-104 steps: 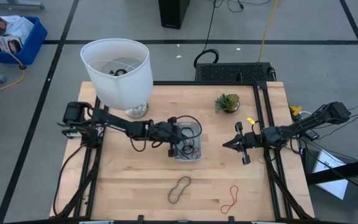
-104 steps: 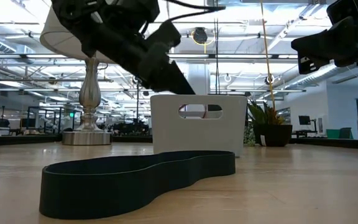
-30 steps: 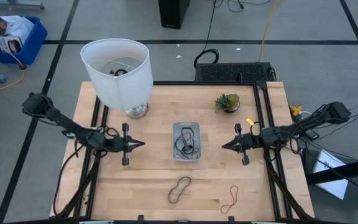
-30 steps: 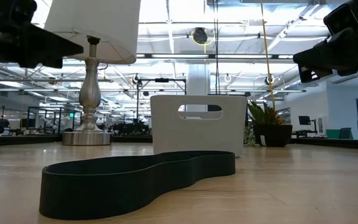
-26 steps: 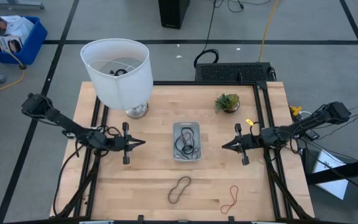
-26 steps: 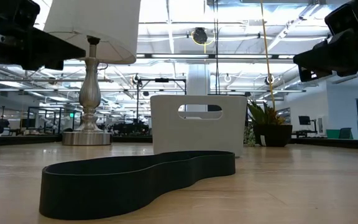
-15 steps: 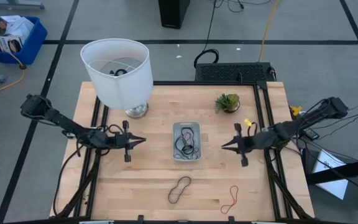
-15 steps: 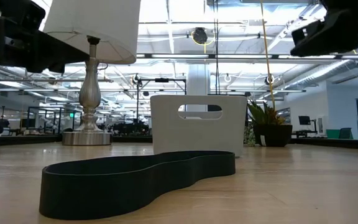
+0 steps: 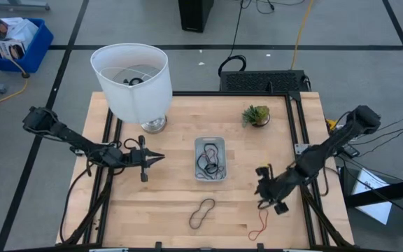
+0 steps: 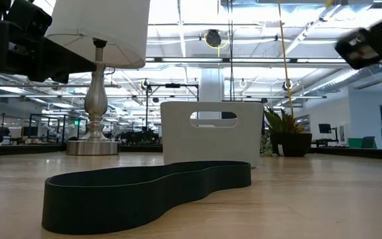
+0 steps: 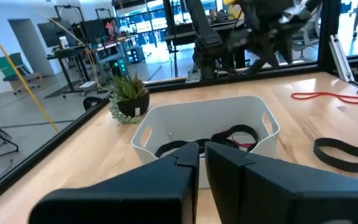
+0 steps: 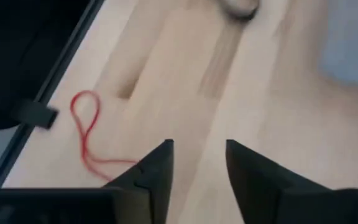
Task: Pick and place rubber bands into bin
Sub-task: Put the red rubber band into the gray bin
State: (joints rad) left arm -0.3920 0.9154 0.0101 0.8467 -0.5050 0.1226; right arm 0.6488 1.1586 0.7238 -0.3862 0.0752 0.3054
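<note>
Right gripper (image 9: 261,190) parted over bare wood near the red rubber band (image 9: 259,224); left gripper (image 9: 158,158) nearly closed, holding nothing.

The right fingers (image 12: 156,167) stand apart with nothing between them, above the table's (image 9: 166,203) near right part, the red band just nearer. The left fingers (image 11: 185,157) show only a narrow gap, pointing toward the bin (image 9: 210,158) at centre, which holds dark and red bands. A black rubber band (image 9: 202,213) lies near of the bin. A lamp (image 9: 132,80) stands far left.
</note>
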